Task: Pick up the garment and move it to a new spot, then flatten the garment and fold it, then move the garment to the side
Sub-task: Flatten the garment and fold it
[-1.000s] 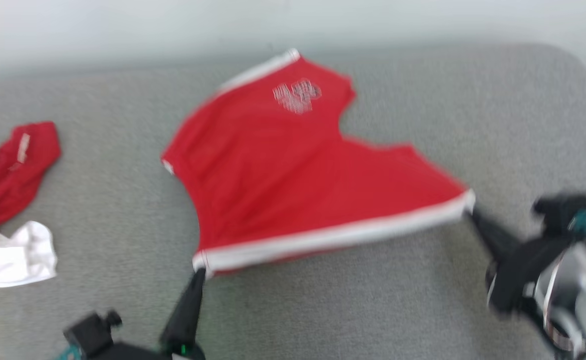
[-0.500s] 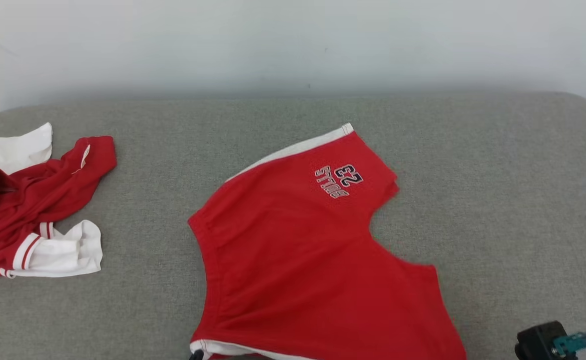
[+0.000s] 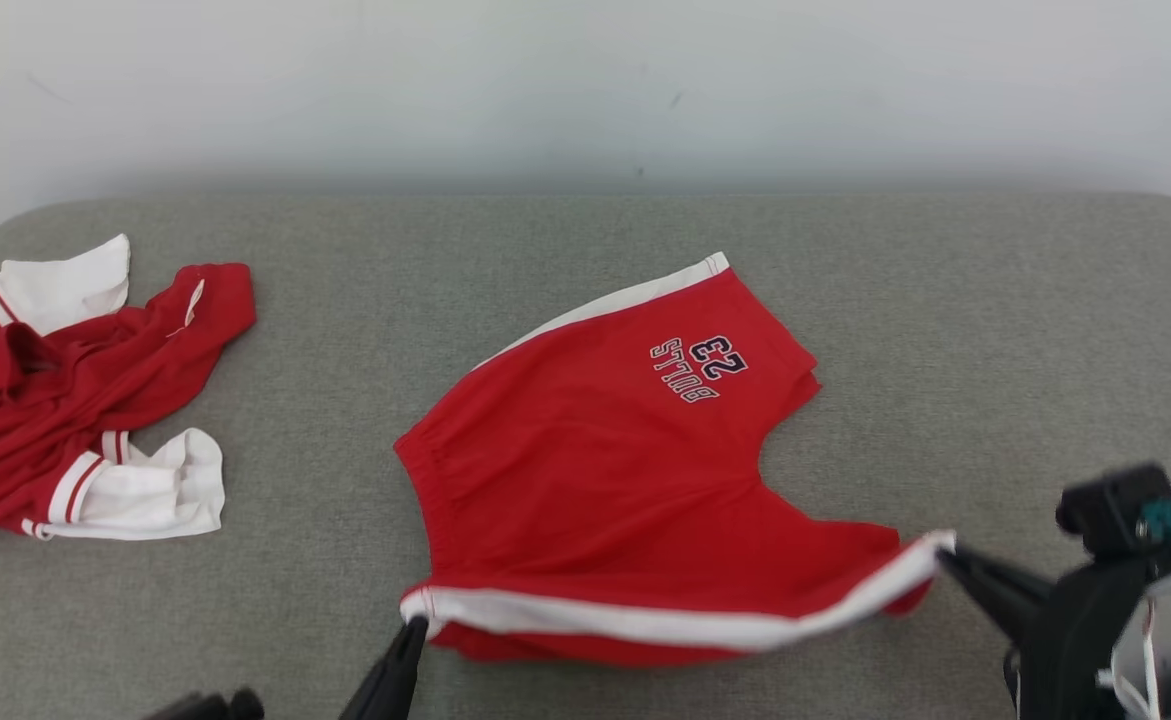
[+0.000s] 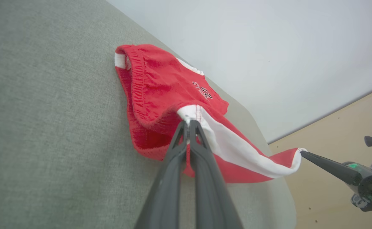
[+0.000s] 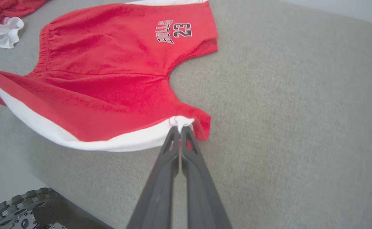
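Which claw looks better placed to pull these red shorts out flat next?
Probably the right claw: it is shut on a leg corner of the red shorts, with bare grey cushion beyond it. The left claw, shut on the waistband corner, has a clothes pile on its side.

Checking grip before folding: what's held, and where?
The red shorts, by the white side stripe: left gripper at its waistband corner, right gripper at its leg-hem corner.

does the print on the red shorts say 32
No, the print on the red shorts reads BULLS 23 in the right wrist view.
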